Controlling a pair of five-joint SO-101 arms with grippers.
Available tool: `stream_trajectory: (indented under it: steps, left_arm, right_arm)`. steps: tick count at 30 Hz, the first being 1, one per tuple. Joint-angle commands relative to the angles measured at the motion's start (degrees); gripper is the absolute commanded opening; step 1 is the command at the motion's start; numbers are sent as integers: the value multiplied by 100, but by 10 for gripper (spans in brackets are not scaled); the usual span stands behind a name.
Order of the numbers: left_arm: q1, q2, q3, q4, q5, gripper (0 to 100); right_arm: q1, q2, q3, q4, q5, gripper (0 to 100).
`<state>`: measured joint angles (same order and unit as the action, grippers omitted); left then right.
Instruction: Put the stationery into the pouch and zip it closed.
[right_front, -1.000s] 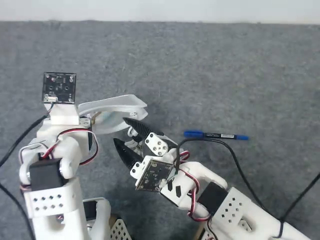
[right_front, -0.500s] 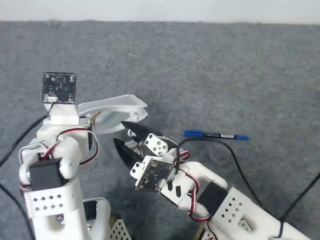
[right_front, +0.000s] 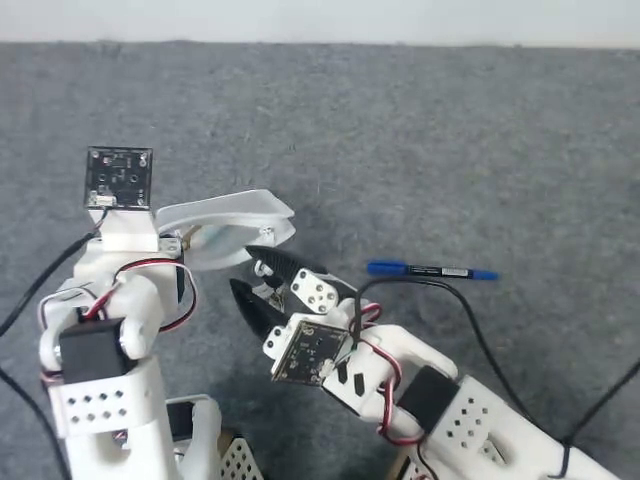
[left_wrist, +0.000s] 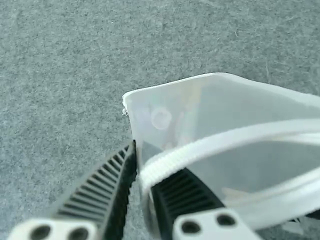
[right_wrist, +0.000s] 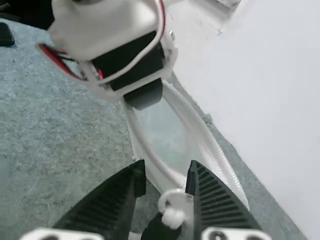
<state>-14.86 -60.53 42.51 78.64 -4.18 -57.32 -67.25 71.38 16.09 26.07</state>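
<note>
Translucent pouch (left_wrist: 210, 115) rim pinched in left end effector (left_wrist: 139, 165), presumably propping the mouth. Right end effector (right_wrist: 167, 172) parted astride its zipper pull (right_wrist: 172, 212).

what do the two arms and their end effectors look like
The left arm and right arm are white plastic with black servo blocks and red, white and black wires. A thick black cable trails beside the right arm. The left end effector and right end effector have black, tapered, ribbed fingers.

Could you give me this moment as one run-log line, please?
left gripper: shut on pouch edge | right gripper: open around zipper pull | pen: on table, outside pouch | pouch: unzipped
</note>
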Motion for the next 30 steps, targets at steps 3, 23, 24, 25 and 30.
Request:
stream_trajectory:
  steps: [3, 23, 24, 25, 30]
  left_arm:
    - [18, -9, -22, -273, -35, 12]
    - [0, -18, -31, -273, -44, 12]
    - [0, -18, -31, -273, -44, 12]
    - [0, -18, -31, -273, -44, 12]
    - [0, -18, -40, -273, -44, 12]
  right_arm:
    - [224, -804, -756, 936, 44, 127]
    - [2035, -1270, -2048, 4013, 35, 127]
    - [2132, -1262, -2048, 4084, 35, 127]
    - [2237, -1262, -2048, 4154, 35, 128]
    - [2932, -1235, -2040, 4268, 70, 130]
